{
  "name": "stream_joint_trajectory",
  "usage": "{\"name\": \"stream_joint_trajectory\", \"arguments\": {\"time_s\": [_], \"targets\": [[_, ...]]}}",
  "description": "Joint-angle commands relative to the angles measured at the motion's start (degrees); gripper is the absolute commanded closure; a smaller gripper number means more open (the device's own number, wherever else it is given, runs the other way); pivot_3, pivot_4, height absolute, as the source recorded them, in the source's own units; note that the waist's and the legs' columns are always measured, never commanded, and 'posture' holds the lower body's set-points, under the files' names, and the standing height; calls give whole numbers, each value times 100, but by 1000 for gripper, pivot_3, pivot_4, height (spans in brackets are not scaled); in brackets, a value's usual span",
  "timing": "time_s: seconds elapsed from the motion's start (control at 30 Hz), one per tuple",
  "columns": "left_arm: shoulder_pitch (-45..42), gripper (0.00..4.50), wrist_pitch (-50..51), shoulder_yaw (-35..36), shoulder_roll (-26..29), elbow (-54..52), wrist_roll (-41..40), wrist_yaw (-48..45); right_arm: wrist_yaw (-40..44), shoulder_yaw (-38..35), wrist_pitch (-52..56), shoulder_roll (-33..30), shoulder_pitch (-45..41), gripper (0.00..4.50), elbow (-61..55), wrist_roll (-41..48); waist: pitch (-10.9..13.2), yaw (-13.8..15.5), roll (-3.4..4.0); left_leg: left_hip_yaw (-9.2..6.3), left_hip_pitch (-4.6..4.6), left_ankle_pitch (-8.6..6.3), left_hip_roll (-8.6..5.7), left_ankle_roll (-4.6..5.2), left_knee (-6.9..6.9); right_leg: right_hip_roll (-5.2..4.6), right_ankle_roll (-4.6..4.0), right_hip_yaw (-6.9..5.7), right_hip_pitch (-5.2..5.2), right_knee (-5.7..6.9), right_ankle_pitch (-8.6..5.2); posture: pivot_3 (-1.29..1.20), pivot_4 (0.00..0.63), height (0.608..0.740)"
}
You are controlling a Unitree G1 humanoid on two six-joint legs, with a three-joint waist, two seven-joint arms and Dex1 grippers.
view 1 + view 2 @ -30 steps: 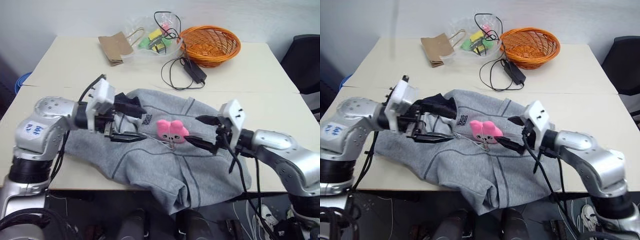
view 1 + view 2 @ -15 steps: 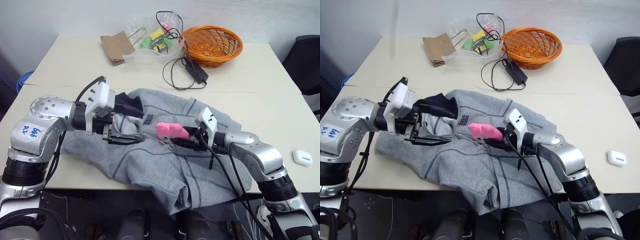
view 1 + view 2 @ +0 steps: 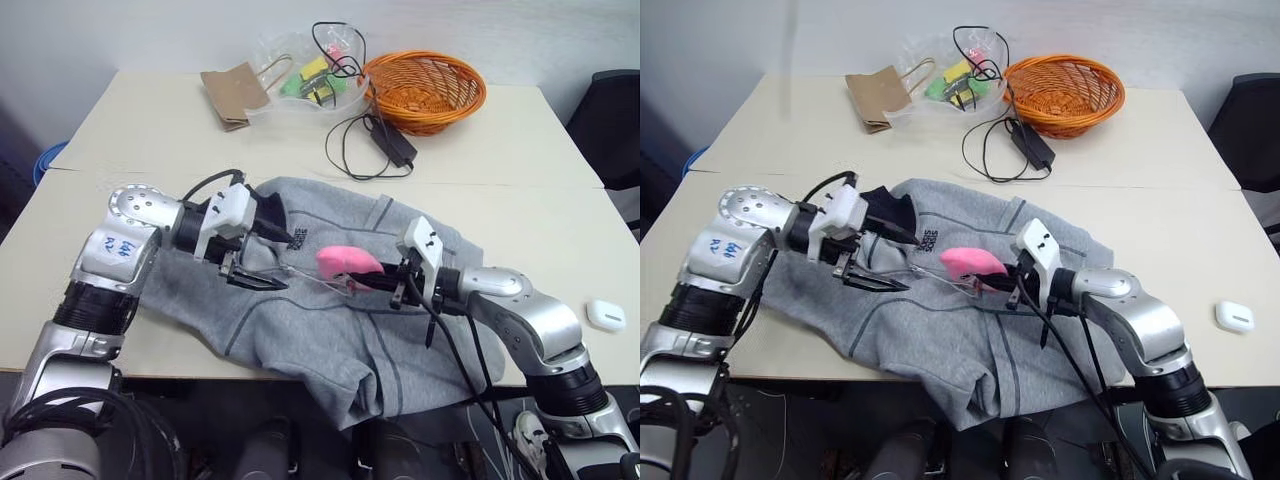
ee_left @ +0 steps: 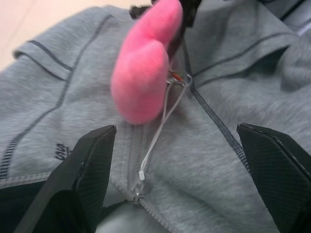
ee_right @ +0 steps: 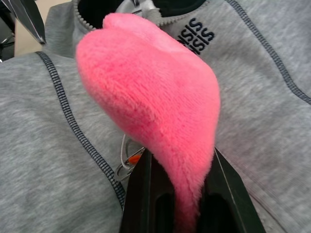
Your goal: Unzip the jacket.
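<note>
Right gripper (image 3: 385,283) jaws clamped on pink plush pull (image 3: 347,262); left gripper (image 3: 262,258) jaws apart.
Pin the jacket (image 3: 330,330) collar, then pull steadily along the zip line.

The jacket (image 3: 330,310) hangs over the table's (image 3: 130,120) near edge, its lower part hidden; the chest print (image 3: 296,238) is readable up close.

1 jacket (image 3: 330,320), 1 pink plush (image 3: 347,262), 1 orange basket (image 3: 422,90), 1 paper bag (image 3: 232,95)
</note>
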Motion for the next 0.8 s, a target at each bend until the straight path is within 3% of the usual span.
{"name": "stream_joint_trajectory", "arguments": {"time_s": [0.03,0.1,0.3,0.8], "targets": [[-314,508,-913,-224,-197,843,508,-224,-133,-256,53,-38,54,4427,-443,80,0,-4,0,0,-1,0,0,1,0,-1,0,-1,0,0,0,0,150,740],[-464,894,-1432,-288,-382,1469,753,-225,-229,-322,102,-17,116,4427,-576,105,0,-9,0,3,0,0,-1,1,0,-1,0,-1,-1,-1,0,0,150,740],[-734,2674,-2228,-421,-607,2602,1309,-245,-430,-499,245,-38,362,4427,-929,156,0,-15,0,4,-2,0,1,2,-1,-2,0,-3,-5,0,0,0,150,740],[-796,2700,-3438,-285,-836,4153,2112,980,-432,-1001,384,-487,665,4427,-1307,328,-2,0,-1,1,2,0,-1,10,-1,-15,2,-5,-2,5,1,0,150,740]]}}
